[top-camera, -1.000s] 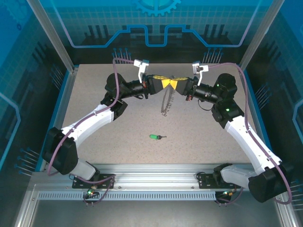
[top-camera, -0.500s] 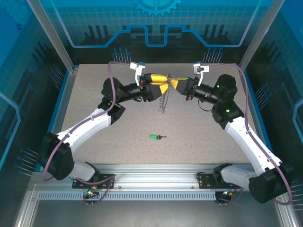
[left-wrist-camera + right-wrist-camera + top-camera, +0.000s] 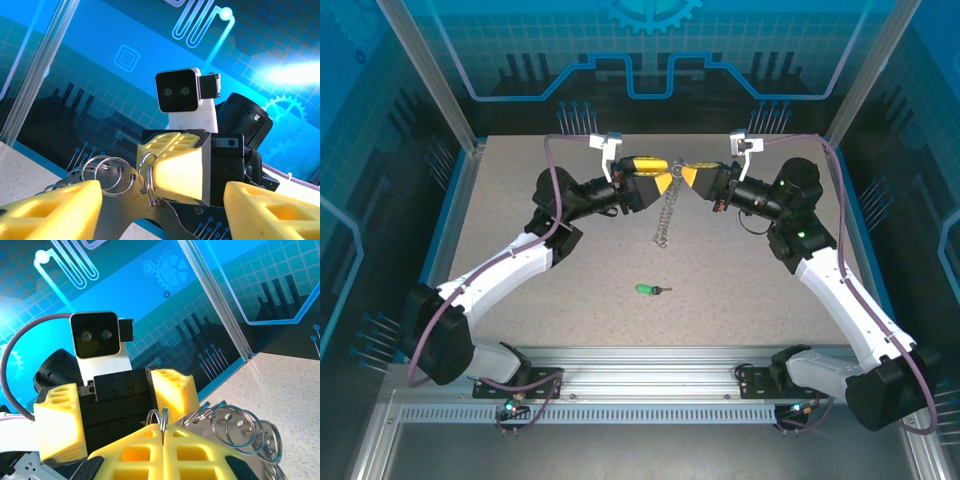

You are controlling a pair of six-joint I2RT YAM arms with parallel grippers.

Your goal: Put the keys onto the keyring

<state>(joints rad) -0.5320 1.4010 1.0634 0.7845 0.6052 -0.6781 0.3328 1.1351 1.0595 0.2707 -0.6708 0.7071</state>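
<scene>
1. Right hand (image 3: 164, 432): pressed together. Its yellow foam pads (image 3: 135, 450) pinch one ring of the keyring (image 3: 235, 432), a flat grey metal plate with silvery metal split rings through its holes. The pinched ring pokes up out of the seam between the pads.
2. Left hand (image 3: 657, 175): spread. It faces the right hand from just across, at the far side of the speckled grey bench (image 3: 750, 290). In the left wrist view its yellow fingers (image 3: 50, 210) stand apart, with the rings between and beyond them. As far as I can judge, it grips nothing.
3. Keyring: held up off the bench by the right hand alone. From above, its loose end hangs down between the two hands as a thin silvery line. I cannot tell whether the lowest ring touches the surface.
4. Tiny key (image 3: 647, 290), bright green plastic head and short silvery metal blade: it lies flat on the bench, well apart from both hands and nearer the arm bases. The blade points toward the right arm's side. Nothing touches it.
5. Done so far, by my reading: the keyring is lifted and presented in a firm pinch.
6. Left to do: everything that concerns the key. It is not picked up, not brought to the rings and not threaded on.
7. Judgement: the task is at an early stage. The free left hand looks about to close at the held rings. The key is far smaller than the hand, so the pickup and threading will need care.
</scene>
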